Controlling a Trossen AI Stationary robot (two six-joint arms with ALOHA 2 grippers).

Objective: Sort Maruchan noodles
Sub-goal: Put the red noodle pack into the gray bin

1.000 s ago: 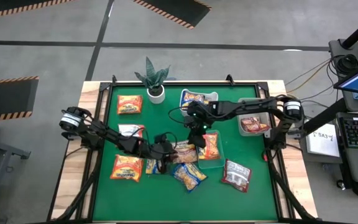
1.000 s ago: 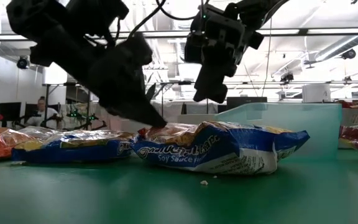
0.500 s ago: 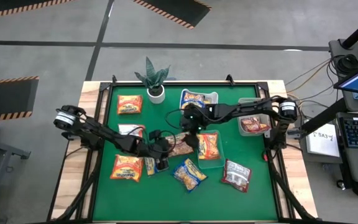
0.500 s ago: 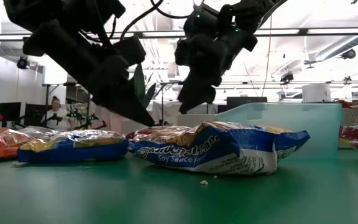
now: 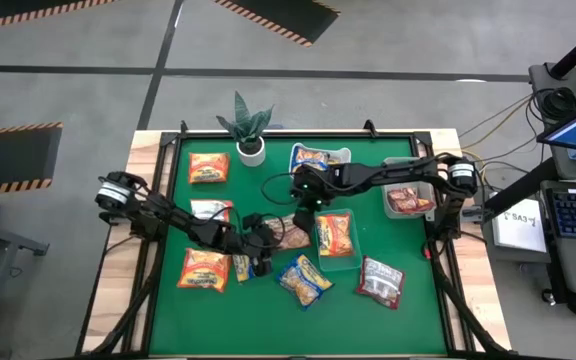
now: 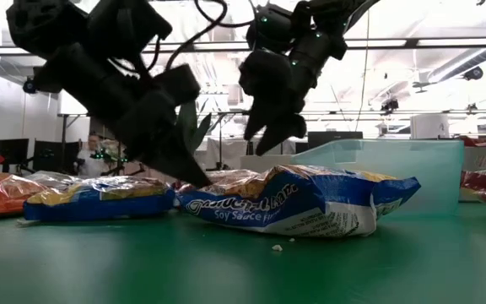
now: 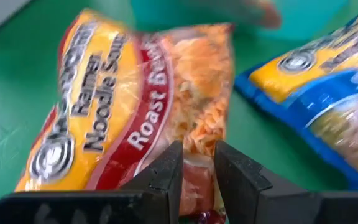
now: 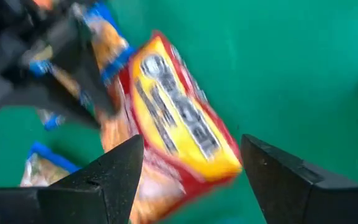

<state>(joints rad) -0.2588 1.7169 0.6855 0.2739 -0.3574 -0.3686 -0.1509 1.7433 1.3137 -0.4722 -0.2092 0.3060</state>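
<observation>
Packet under left gripper (image 5: pixel 268 238): mostly hidden from above.
Blue packet (image 7: pixel 328 106): cut off at the edge.
Right wrist packet (image 8: pixel 179 130): lettering blurred.

Robotics lab or workshop: hazard-striped floor tape (image 5: pixel 278 15), ceiling strip lights (image 6: pixel 445 42), monitors (image 6: pixel 13 152), seated person (image 6: pixel 99 149).

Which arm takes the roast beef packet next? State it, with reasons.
Right. The left tool is shut on the edge of the roast beef packet, down at the table; the right tool hangs open above it, holding nothing.
</observation>
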